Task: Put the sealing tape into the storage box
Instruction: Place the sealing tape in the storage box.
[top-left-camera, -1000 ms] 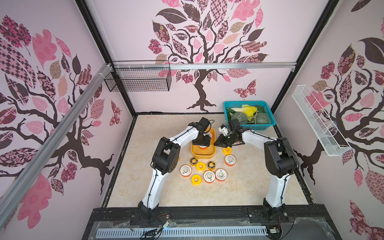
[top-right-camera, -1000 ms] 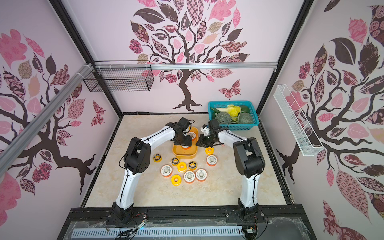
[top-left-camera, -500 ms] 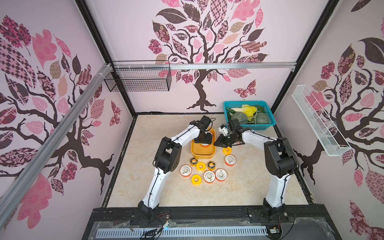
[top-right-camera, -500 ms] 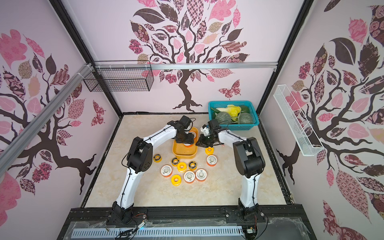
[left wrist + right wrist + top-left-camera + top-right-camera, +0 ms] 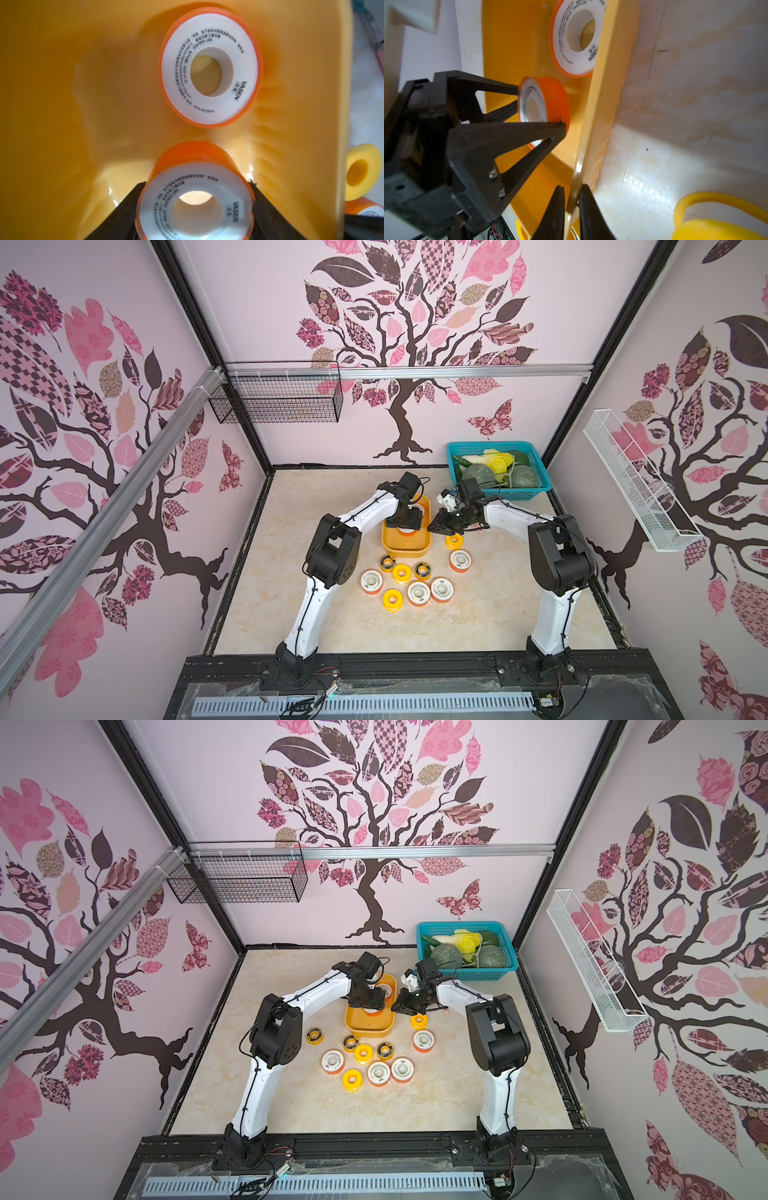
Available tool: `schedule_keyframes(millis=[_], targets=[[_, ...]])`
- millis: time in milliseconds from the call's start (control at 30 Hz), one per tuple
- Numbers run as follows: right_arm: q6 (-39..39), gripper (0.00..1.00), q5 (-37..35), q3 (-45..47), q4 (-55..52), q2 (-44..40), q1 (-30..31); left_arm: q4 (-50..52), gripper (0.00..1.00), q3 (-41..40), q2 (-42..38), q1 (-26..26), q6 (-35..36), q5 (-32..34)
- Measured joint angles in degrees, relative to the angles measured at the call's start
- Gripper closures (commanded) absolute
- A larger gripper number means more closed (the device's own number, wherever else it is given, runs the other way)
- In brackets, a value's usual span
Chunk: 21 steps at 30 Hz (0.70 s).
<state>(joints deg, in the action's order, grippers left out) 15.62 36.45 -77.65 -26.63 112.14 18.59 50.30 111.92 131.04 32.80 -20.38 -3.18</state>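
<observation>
The storage box (image 5: pixel 405 552) is a shallow yellow-orange tub at mid-table. My left gripper (image 5: pixel 197 184) reaches down into it, shut on a white-faced, orange-rimmed spool of sealing tape (image 5: pixel 195 199), a finger on each side. A second spool of the same kind (image 5: pixel 209 70) lies flat on the box floor. My right gripper (image 5: pixel 572 191) is shut on the box's right side wall (image 5: pixel 600 104), pinching its rim. Several more spools lie on the table in front of the box: white-faced (image 5: pixel 371 581), yellow (image 5: pixel 401 572) and black-ringed (image 5: pixel 388 562).
A yellow spool (image 5: pixel 454 540) and a white-faced one (image 5: pixel 460 561) lie just under my right arm. A teal basket (image 5: pixel 498 489) of vegetables stands at the back right. A black wire basket (image 5: pixel 276 400) and a white one (image 5: pixel 636 481) hang on the walls.
My left gripper has shifted slightly over the box with the spool still in it. My right gripper keeps its hold on the box wall.
</observation>
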Motion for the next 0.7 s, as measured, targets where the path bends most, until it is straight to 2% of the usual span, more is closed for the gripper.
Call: schedule_keyframes(millis=[700], targets=[[-0.02,0.81,0.42,0.00,-0.15,0.00,0.00,1.09,0.29,1.73,1.03,0.90,0.70,-1.27]])
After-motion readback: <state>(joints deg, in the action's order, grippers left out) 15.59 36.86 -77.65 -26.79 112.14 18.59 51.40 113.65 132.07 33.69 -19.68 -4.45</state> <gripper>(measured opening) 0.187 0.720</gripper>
